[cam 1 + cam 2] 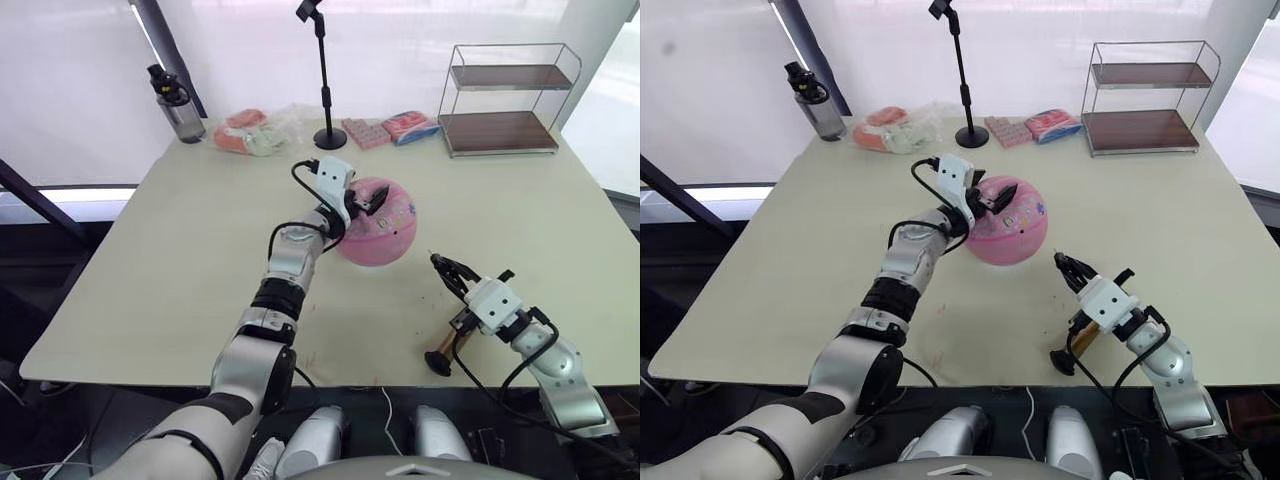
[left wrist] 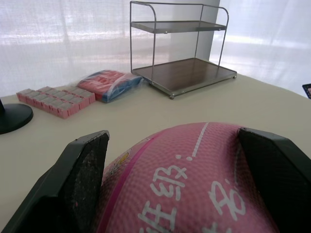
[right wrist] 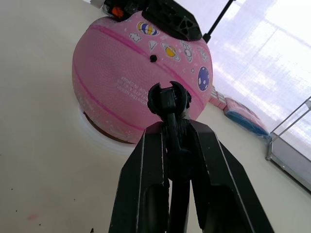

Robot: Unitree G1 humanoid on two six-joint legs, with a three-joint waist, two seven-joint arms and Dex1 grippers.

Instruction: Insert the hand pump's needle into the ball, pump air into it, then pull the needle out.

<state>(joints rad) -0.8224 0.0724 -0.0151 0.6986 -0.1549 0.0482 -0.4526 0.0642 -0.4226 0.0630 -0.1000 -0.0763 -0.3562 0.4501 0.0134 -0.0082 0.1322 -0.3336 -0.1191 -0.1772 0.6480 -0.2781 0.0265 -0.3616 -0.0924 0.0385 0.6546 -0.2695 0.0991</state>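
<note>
The hand pump (image 1: pixel 447 345) lies at the near table (image 1: pixel 150 260) edge by the robot's right arm, its bronze barrel under the wrist and its hose running up to the right gripper (image 3: pixel 169 109), whose fingers are pinched on the black fitting that carries the needle (image 1: pixel 432 255). The tip points toward the ball (image 1: pixel 380 228) but is apart from it. Further in, the ball sits mid-table on a pale ring, steadied by the left gripper (image 2: pixel 180 184), whose spread fingers straddle its top. In the right wrist view the valve hole (image 3: pixel 153 58) faces the fitting, slightly high. The approach likely goes best slow and straight along the valve's axis, with the left gripper keeping the ball from rolling.
</note>
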